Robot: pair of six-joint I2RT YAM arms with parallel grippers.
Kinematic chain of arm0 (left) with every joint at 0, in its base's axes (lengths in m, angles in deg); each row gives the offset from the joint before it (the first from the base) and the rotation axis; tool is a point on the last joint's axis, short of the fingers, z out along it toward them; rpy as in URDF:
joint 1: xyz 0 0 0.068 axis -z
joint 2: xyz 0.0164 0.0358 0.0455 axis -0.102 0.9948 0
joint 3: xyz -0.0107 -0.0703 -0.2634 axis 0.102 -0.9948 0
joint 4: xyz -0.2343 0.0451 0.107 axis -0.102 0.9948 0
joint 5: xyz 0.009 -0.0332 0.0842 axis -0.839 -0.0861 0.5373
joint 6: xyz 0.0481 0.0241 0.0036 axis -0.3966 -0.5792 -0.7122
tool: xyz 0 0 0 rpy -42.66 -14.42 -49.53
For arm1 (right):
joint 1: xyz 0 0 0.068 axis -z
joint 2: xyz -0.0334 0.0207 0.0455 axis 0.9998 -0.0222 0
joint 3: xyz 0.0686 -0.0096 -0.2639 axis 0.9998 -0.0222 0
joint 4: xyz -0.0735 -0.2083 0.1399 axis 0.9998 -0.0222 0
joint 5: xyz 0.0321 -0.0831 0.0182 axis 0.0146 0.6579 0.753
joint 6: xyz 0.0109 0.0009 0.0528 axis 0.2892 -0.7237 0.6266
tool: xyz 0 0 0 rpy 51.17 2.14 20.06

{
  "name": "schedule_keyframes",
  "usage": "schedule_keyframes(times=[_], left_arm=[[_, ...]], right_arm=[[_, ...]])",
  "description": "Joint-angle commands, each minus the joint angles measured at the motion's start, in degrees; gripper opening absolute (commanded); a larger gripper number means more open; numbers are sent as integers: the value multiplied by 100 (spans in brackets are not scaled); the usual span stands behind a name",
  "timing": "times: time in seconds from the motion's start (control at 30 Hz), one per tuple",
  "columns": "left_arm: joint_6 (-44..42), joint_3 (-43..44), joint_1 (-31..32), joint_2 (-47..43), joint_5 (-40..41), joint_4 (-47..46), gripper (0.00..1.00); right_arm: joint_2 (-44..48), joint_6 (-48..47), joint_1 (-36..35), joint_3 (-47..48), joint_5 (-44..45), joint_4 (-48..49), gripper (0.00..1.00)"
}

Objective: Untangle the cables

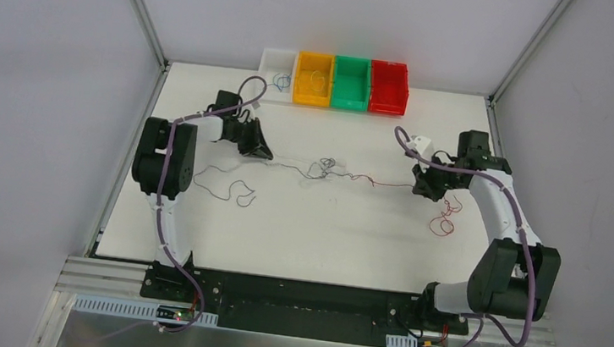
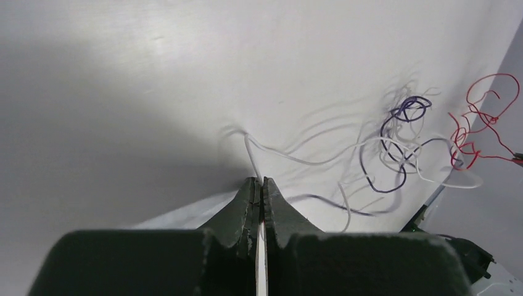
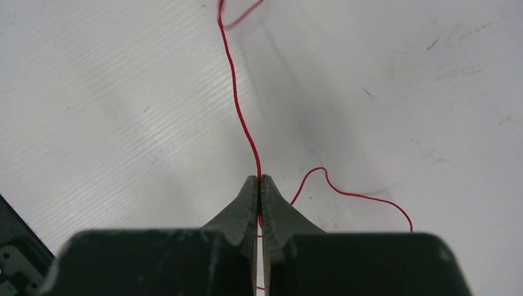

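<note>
A small tangle of cables [image 1: 324, 168] lies mid-table. My left gripper [image 1: 260, 153] is left of it, shut on a white cable [image 2: 308, 161] that runs from the fingertips [image 2: 259, 182] to the knot. In the left wrist view a dark blue cable [image 2: 395, 179] loops through the white one, with a red cable [image 2: 475, 132] behind. My right gripper [image 1: 423, 188] is right of the tangle, shut on the red cable [image 3: 240, 117], which leaves its tip [image 3: 259, 179] and runs toward the knot [image 1: 375, 181]. The red cable's loose end [image 1: 443, 221] curls below the right gripper.
The dark blue cable's loose end lies at the front left. Four bins stand at the back: white [image 1: 279, 59] with a blue cable in it, yellow [image 1: 311, 97], green [image 1: 349, 101], red [image 1: 387, 105].
</note>
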Motion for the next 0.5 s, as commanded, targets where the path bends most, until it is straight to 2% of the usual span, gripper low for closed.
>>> schedule_keyframes(times=[0.0,0.1,0.27,0.37,0.4,0.47], left_arm=[[-733,-243,-538,-524,266,666,0],[-925,-349,-784,-525,276,810,0],[-780,-369,-1181,-401,235,905,0],[-1016,-299,-1143,-431,-186,884,0],[-1138,-263,-1089,-514,-336,871,12],[-1344,-180,-957,-728,-651,795,41]], right_arm=[[283,-302,371,521,-12,-617,0],[214,-479,639,618,69,-705,0],[31,-563,878,892,91,-830,0],[-19,-307,811,1097,-196,-922,0],[-3,-187,716,1134,-242,-914,0],[76,19,449,1138,-296,-887,0]])
